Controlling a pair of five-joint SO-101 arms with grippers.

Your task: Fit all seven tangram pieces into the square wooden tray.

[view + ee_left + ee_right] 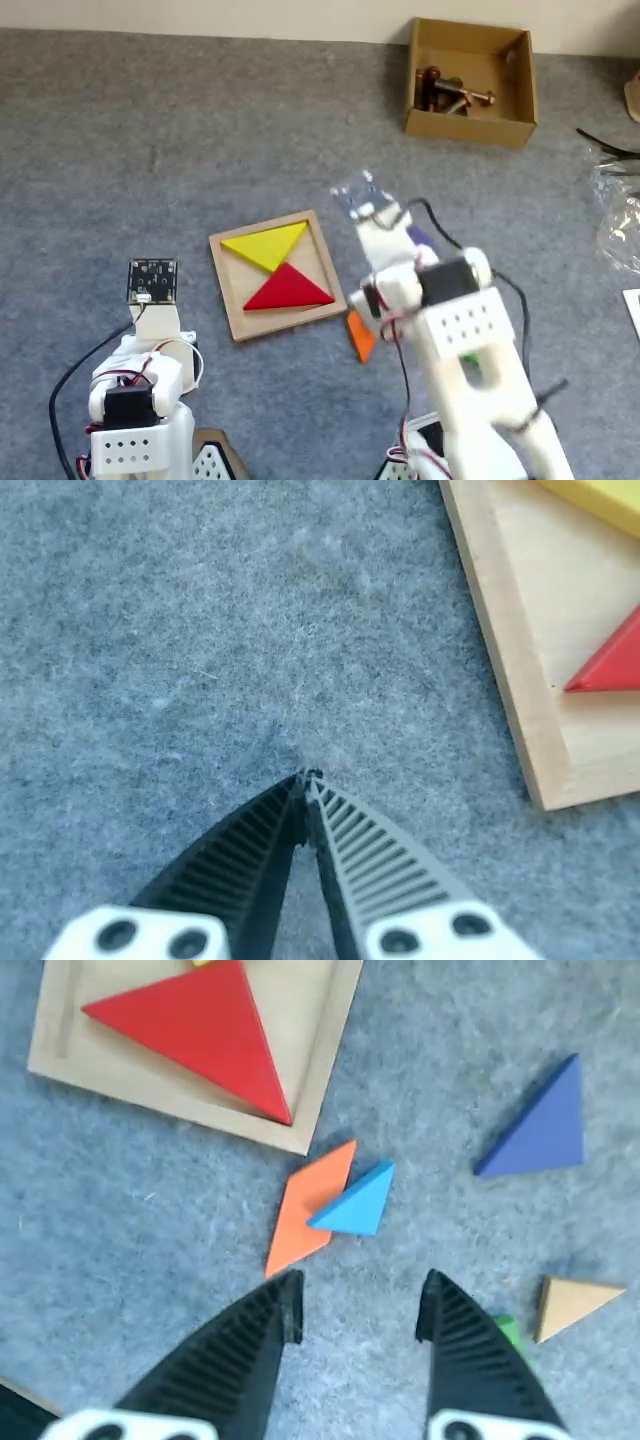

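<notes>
left tool: the left tool (305, 780) has its dark ribbed fingers pressed together on nothing, low over the grey felt table (180, 630), just beside the tray's outer rim.
right tool: the right tool (358, 1298) is spread wide and empty above the felt, with the loose pieces just past its tips.
tray: the square wooden tray (226, 292) lies flat on the table between the two arms. it holds a large yellow triangle (265, 246) and a large red triangle (287, 290), their points meeting near the middle.
loose pieces: an orange parallelogram (312, 1207) sits just off a tray corner, with a small light blue triangle (352, 1203) overlapping its edge. a dark blue triangle (540, 1125) lies farther out. a small tan triangle (572, 1303) lies near a green piece (508, 1332) that is partly hidden by a finger.
far edge: an open cardboard box (470, 125) stands well apart from the tray.
</notes>
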